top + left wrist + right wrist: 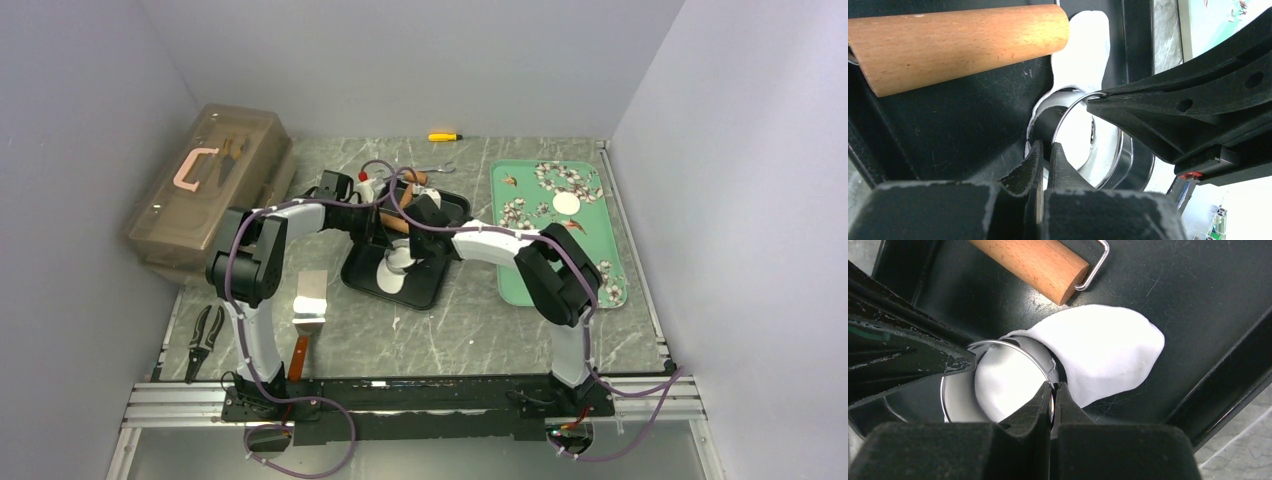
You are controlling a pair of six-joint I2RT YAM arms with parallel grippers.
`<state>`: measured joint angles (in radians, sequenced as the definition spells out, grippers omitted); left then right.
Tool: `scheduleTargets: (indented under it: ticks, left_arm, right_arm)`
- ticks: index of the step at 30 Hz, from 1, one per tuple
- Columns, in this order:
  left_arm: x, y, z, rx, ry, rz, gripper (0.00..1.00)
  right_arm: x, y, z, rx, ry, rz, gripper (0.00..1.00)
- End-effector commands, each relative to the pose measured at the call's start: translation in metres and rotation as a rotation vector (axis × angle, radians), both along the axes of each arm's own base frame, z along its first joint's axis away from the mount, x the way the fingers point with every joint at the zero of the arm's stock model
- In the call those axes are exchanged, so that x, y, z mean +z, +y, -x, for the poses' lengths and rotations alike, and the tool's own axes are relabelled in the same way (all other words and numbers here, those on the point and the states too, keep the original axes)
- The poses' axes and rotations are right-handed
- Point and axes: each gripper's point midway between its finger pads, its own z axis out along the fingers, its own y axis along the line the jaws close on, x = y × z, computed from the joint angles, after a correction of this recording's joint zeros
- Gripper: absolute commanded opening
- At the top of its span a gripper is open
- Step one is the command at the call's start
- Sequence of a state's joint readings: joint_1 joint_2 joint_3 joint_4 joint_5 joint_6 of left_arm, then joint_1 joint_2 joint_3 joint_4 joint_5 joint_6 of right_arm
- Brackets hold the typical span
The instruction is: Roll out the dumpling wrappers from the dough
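Dough (1108, 350), rolled into a white sheet, lies in the black tray (425, 295) with the wooden roller (958, 45) and ring cutter (998, 342), whose rim both left gripper (1047, 150) and right gripper (1052, 392) pinch. One dumpling wrapper (566, 204) sits on the green floral tray (512, 270).

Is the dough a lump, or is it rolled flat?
Rolled flat: the dough lies as a thin white sheet on the black tray, the ring cutter at one end.
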<state>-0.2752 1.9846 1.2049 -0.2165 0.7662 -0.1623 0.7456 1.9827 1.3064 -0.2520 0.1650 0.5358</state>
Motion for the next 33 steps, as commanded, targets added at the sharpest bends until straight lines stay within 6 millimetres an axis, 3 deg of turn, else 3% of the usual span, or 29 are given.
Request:
scheduleTargets:
  ticks: [1,4,6,9,15,18,24,27,33]
  left_arm:
    - [-0.063,0.010,0.052,-0.038,0.224,-0.191,0.00]
    - [-0.063,-0.017,0.061,-0.110,0.224,-0.182,0.00]
    - [-0.061,-0.024,0.063,-0.117,0.232,-0.165,0.00]
    - [-0.058,-0.018,0.061,-0.106,0.210,-0.174,0.00]
    - [-0.056,0.020,0.042,-0.019,0.193,-0.198,0.00]
    - [-0.059,0.032,0.038,0.013,0.193,-0.214,0.00]
    - [-0.064,0.008,0.049,-0.045,0.216,-0.190,0.00]
    - [-0.059,-0.004,0.051,-0.066,0.222,-0.168,0.00]
    - [-0.030,0.000,0.035,-0.053,0.119,-0.163,0.00]
  right_arm:
    - [-0.050,-0.065,0.038,-0.066,0.151,0.159,0.00]
    - [-0.052,-0.088,0.044,-0.113,0.154,0.185,0.00]
    - [-0.053,-0.092,0.043,-0.120,0.155,0.200,0.00]
    - [-0.054,-0.074,0.038,-0.090,0.160,0.170,0.00]
    - [-0.036,-0.028,0.019,-0.012,0.114,0.111,0.00]
    - [-0.033,-0.026,0.018,0.001,0.113,0.111,0.00]
    - [-0.041,-0.053,0.028,-0.038,0.134,0.143,0.00]
    - [-0.042,-0.049,0.028,-0.031,0.148,0.135,0.00]
    - [-0.014,-0.035,0.013,-0.018,0.089,0.085,0.00]
